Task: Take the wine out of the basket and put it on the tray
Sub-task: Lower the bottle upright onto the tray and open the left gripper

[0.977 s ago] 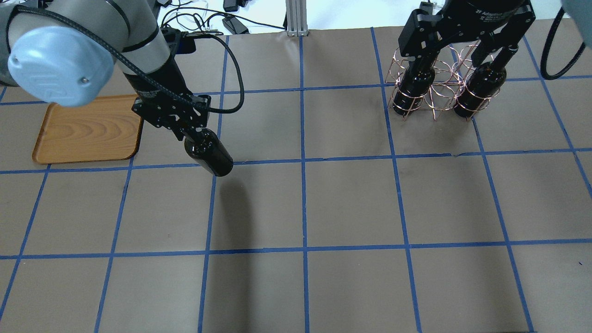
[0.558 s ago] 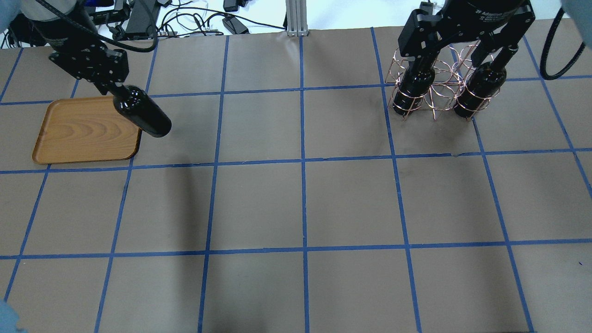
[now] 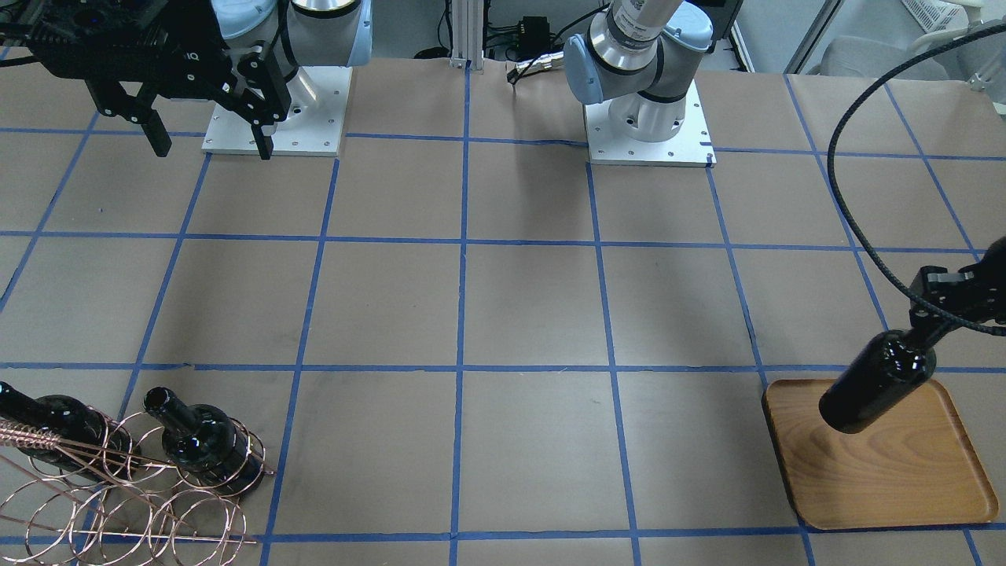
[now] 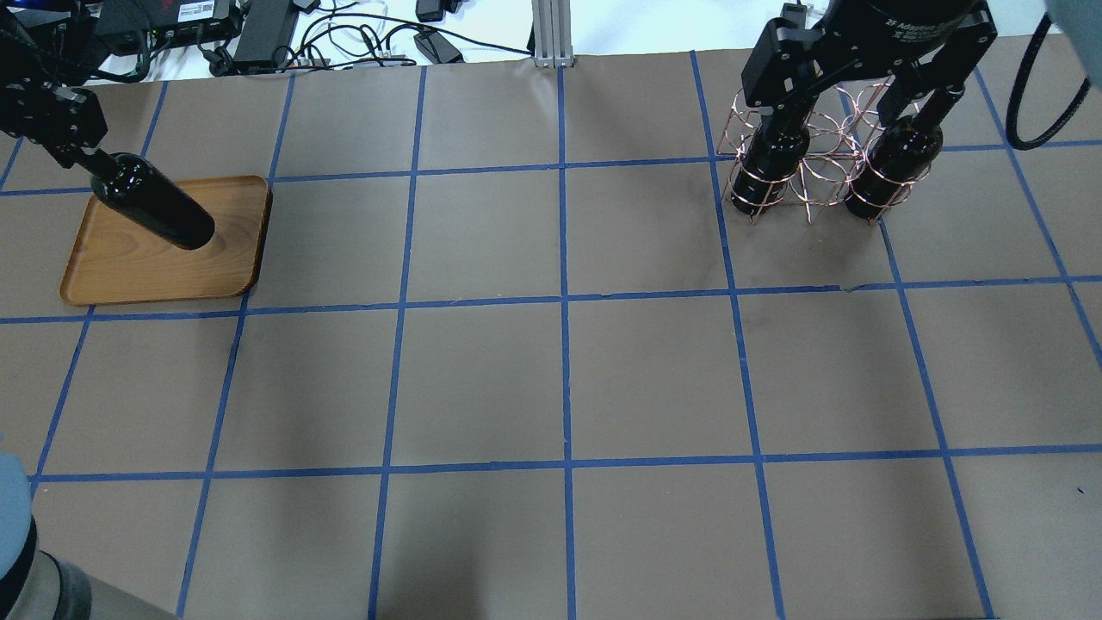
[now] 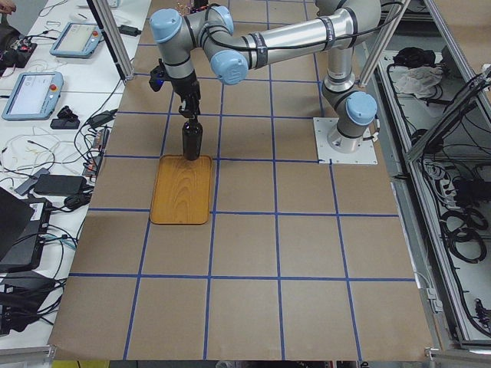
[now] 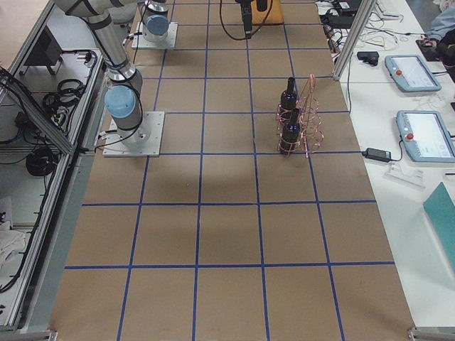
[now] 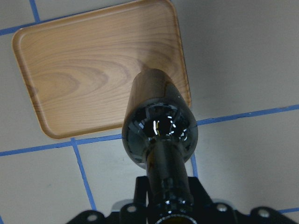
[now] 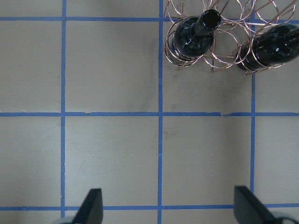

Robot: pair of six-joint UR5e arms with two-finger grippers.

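The wine (image 4: 153, 211), a glossy black, unlabelled glass bottle with a slim neck, is hanging base-down from the left gripper (image 4: 84, 159), a black two-finger unit whose jaws are clamping the neck. The left wrist view is showing the grip at the bottom of its frame, with the bottle's body running straight away from the camera toward the table. The view from the robot's left side is showing the long axis standing close to vertical.

Governing relation: the base is sitting over the flat, light-brown rectangular wooden tray (image 4: 129, 271), but near one end and close to the low rim rather than over the middle. In the front-facing view a shadow is falling on the wood beside the base, which suggests the bottle is hanging clear of the surface. Contact cannot be ruled out from these views. In my judgement the coming move is calling for a straight descent along the bottle's own axis, possibly with a small shift inward from the rim, before any release.

The right gripper (image 3: 212, 149), its black fingers spread wide and carrying nothing, is hovering high on the far side of the table, well apart from the tray. Below it, the rose-gold wire-ring basket (image 4: 826, 146) is holding two further black bottles (image 8: 194, 35) in its rings.
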